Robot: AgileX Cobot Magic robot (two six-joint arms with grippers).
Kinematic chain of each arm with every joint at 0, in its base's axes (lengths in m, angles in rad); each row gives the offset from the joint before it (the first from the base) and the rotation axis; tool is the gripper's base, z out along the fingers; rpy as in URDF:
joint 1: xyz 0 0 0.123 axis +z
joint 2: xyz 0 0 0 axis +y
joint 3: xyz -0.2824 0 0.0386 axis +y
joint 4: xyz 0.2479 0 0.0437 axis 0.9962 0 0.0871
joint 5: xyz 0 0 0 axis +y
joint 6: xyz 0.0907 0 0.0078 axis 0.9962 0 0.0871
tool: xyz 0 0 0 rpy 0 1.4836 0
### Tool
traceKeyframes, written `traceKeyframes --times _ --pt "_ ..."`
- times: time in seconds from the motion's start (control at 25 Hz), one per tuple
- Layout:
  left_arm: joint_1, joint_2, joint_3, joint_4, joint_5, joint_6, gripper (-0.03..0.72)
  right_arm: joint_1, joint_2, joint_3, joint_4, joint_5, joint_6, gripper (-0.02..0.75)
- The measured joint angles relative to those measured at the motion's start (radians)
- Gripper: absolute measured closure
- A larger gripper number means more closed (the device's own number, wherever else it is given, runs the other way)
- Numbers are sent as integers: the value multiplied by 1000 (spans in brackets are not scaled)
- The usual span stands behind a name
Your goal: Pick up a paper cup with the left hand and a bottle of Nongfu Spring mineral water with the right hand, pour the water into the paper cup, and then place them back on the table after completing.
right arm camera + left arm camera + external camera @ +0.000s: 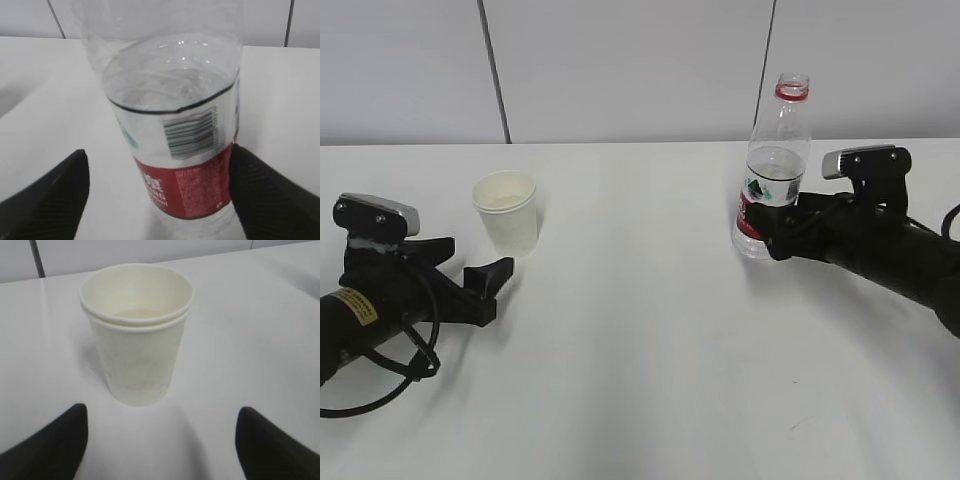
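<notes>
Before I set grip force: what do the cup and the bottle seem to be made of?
The cup looks like matte off-white paper: opaque, with a rolled rim, and seemingly two cups nested. The bottle looks like thin clear glossy plastic: you can see the water line through it, and it wears a printed red label, probably film. Both probably crush easily.

The left hand (pixel 490 285) lies low on the table (pixel 640 380), its arm reaching in from the table's left edge, jaws spread wide apart and holding nothing. The right hand (pixel 772 232) reaches in from the table's right edge, its jaws also apart; whether they press anything cannot be told.
</notes>
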Motion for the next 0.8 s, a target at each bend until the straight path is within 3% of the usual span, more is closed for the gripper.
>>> traceKeyframes --times 0.44,0.8 --pt "0 -107 60 3 1 0 162 0 -193 153 0 7 2 116" --pt "0 -270 63 -30 132 0 174 0 -412 161 14 175 2 143"
